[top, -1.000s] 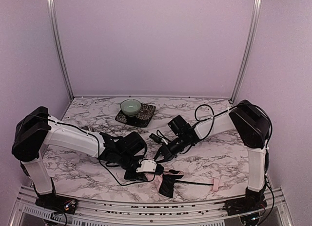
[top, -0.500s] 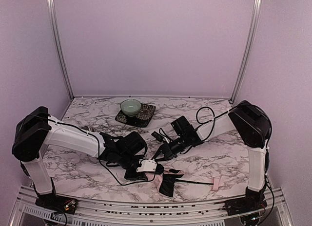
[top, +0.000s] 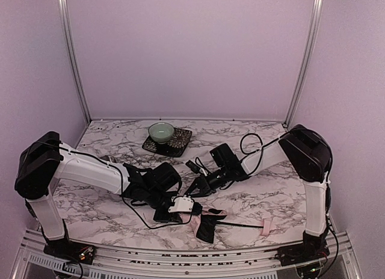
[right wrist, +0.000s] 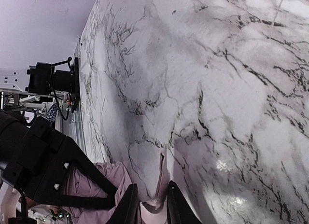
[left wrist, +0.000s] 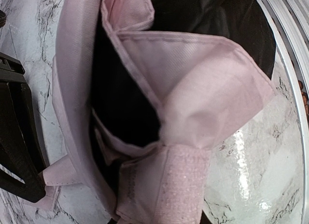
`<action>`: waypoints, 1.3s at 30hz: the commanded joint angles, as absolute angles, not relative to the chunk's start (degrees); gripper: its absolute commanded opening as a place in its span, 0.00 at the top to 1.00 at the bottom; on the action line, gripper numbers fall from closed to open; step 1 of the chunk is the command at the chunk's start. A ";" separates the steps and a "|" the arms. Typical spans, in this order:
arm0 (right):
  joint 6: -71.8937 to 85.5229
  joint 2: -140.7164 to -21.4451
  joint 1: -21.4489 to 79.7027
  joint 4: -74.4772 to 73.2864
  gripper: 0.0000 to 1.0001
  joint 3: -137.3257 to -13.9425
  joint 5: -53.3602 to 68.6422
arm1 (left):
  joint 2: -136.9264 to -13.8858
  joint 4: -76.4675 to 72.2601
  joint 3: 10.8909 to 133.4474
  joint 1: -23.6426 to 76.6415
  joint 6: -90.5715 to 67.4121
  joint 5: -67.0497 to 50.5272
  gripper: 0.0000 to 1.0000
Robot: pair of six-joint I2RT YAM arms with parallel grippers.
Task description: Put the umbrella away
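Item: umbrella (top: pixel 207 223), long axis L–R along table (top: pixel 102 210) near edge, handle (top: pixel 265 226) rightward. Left gripper (top: pixel 187 211) nearest, at fabric end (grip unclear); right gripper (right wrist: pixel 152 195) just beyond, fingers slightly parted.

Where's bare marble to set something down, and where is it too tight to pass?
Free: the near-left marble in front of the left arm, and the right-hand stretch between the right arm and the umbrella shaft. Crowded: the middle, where both arms and cables converge on the umbrella, and around the bowl.
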State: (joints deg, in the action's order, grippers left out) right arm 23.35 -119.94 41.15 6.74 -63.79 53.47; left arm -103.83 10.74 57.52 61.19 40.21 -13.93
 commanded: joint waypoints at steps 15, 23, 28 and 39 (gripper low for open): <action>28.35 -117.09 39.39 19.38 1.00 -63.41 51.54 | -107.45 19.69 54.66 61.27 40.70 -11.19 1.00; 25.61 -111.71 32.42 14.57 1.00 -60.49 45.26 | -106.08 20.34 54.23 61.17 41.25 -13.29 1.00; 25.90 -108.68 30.19 15.55 1.00 -57.68 43.06 | -105.42 20.34 54.84 61.11 40.86 -15.71 1.00; 16.81 -108.14 28.89 0.74 1.00 -59.69 38.93 | -99.53 16.59 54.58 56.43 37.62 -19.37 1.00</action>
State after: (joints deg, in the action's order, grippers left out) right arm 22.92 -111.20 32.51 6.44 -56.01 47.79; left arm -101.84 6.70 57.28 56.01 38.50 -13.89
